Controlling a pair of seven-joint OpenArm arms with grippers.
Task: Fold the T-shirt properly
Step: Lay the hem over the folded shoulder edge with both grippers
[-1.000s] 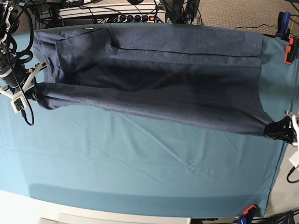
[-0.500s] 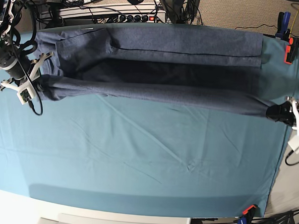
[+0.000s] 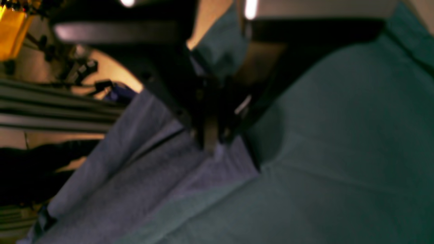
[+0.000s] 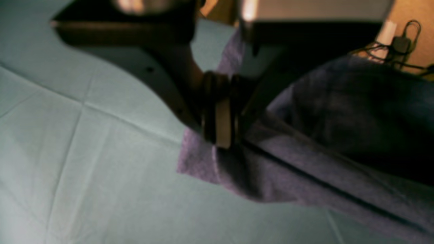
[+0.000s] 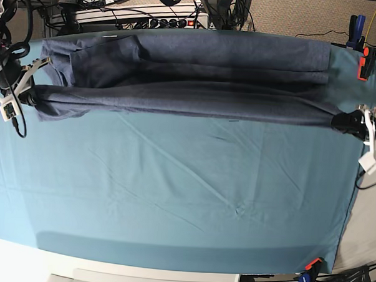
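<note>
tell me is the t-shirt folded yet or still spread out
Mid-fold: the T-shirt has its near edge stretched taut between the left gripper and right gripper, over the far half.

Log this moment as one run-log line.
phase: folding | T-shirt: near edge lifted, stretched between both grippers | left gripper: shut on T-shirt | right gripper: shut on T-shirt | table cloth: bare in front

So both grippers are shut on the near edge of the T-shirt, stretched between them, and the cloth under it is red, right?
Not quite: the table cloth is teal, as the base view shows. The rest holds: the left gripper and right gripper are each shut on the T-shirt, its near edge stretched between them.
</note>
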